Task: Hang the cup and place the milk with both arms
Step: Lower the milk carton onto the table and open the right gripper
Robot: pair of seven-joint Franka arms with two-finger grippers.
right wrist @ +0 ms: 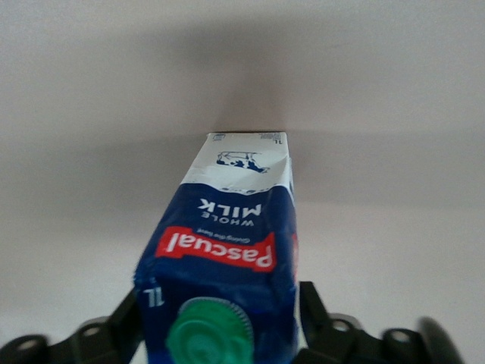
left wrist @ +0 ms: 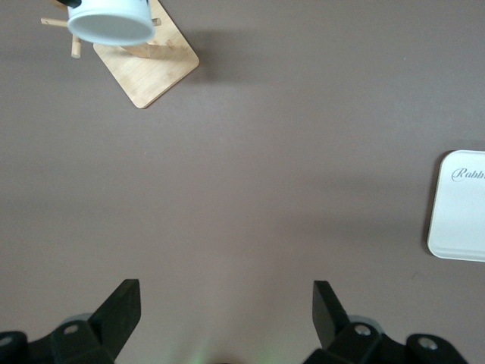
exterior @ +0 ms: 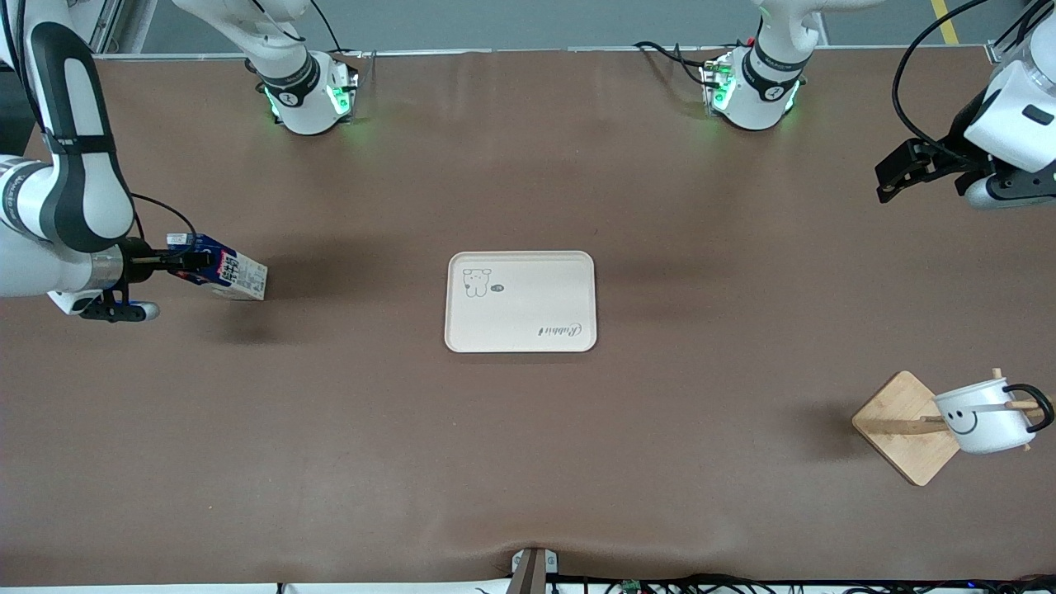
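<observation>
Surface: brown table (exterior: 528, 462), white rectangular tray (exterior: 520, 302) at centre.
Right gripper (exterior: 191, 261): clamped on dark-blue milk carton (exterior: 233, 276).
Left gripper (exterior: 907, 169): spread open, waiting.
Cup: white smiley mug (exterior: 982, 417) hangs on wooden rack (exterior: 906, 426).
Advice: lower the carton upright onto the tray.

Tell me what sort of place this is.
Probably a robotics lab workbench: two arms bolted to a brown-covered table, cables along its edge, and staged props, a milk carton in the right tool, a tray, a mug rack.
</observation>
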